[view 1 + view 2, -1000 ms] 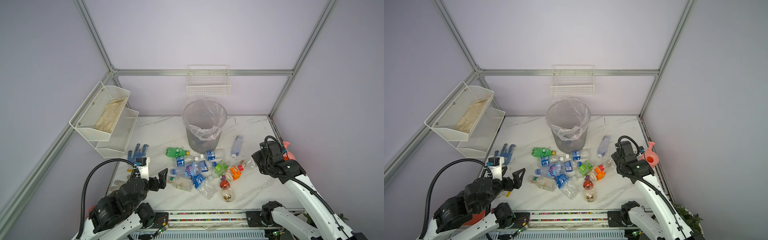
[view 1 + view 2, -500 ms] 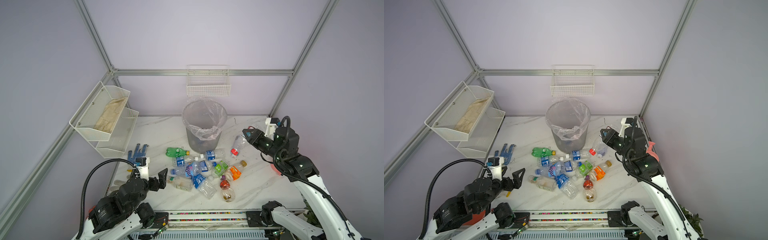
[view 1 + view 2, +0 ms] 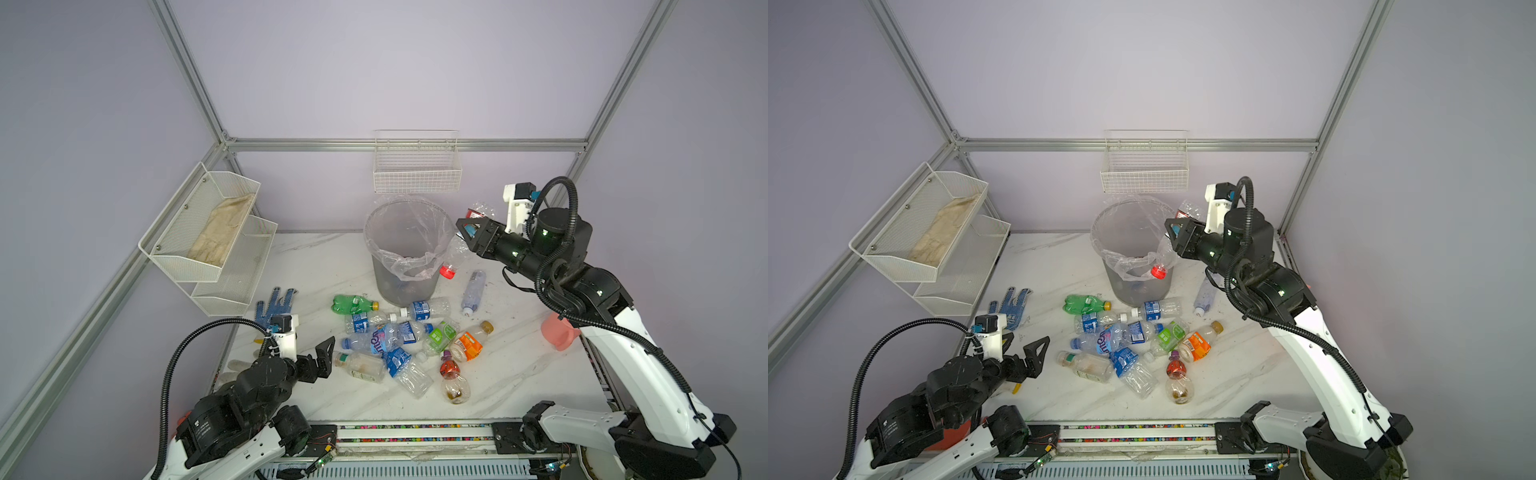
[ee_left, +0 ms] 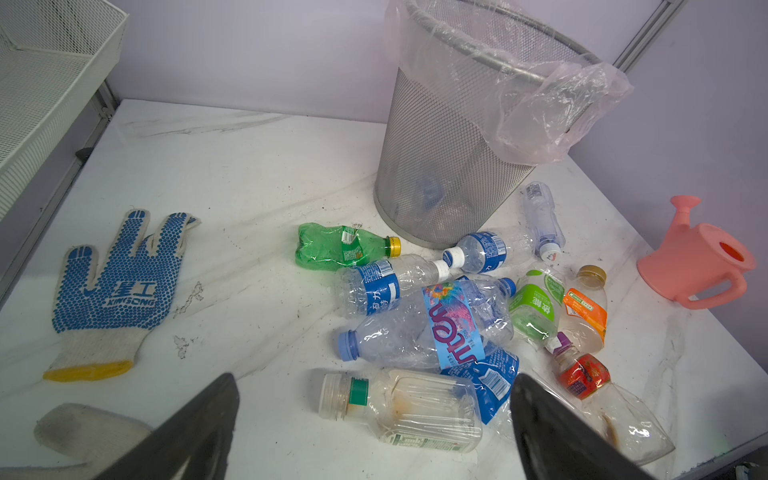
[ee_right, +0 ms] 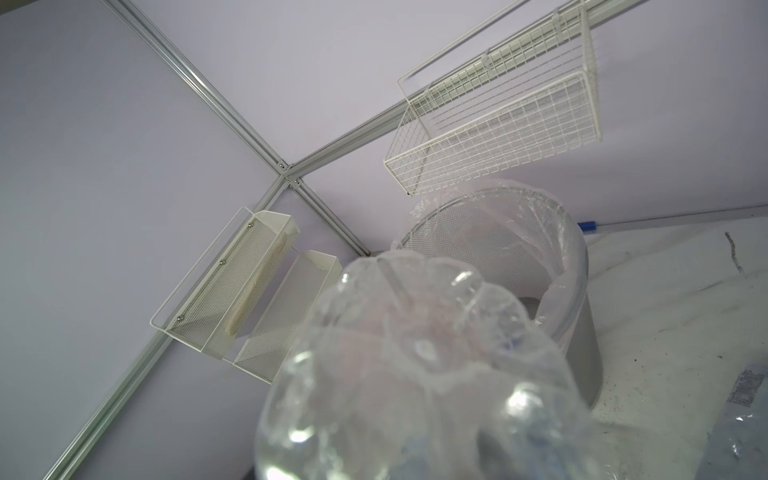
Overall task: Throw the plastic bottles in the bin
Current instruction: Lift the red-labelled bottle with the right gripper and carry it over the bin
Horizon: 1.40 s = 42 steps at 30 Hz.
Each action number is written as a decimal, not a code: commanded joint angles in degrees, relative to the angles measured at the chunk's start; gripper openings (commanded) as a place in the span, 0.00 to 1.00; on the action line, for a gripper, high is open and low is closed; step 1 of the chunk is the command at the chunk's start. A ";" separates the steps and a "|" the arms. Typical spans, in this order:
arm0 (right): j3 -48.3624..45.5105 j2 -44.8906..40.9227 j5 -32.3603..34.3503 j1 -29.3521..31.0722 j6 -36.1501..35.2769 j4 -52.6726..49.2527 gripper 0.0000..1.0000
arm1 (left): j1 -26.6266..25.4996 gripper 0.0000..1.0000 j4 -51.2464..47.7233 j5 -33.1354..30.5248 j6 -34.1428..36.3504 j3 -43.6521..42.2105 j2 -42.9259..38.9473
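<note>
Step in hand: carrying one bottle to the bin.
Right gripper (image 3: 468,236): closed around the middle of a clear bottle (image 3: 456,257), which hangs red cap down, off the table.
Bin (image 3: 388,286): just ahead of the fingertips. The cap is not yet over the mouth.
Next move, by judgement: reach forward past the rim, then let go.
Edges: the bag-lined rim is close below, and the wire basket (image 3: 415,178) above the bin limits lift.
Left gripper (image 4: 374,376): jaws wide, empty, with the remaining bottles (image 4: 453,324) directly ahead.
</note>
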 commanded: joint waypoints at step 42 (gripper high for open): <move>33.67 31.00 19.11 3.88 -11.89 -9.05 0.97 | -0.25 1.00 1.24 -0.50 1.50 -0.56 -3.22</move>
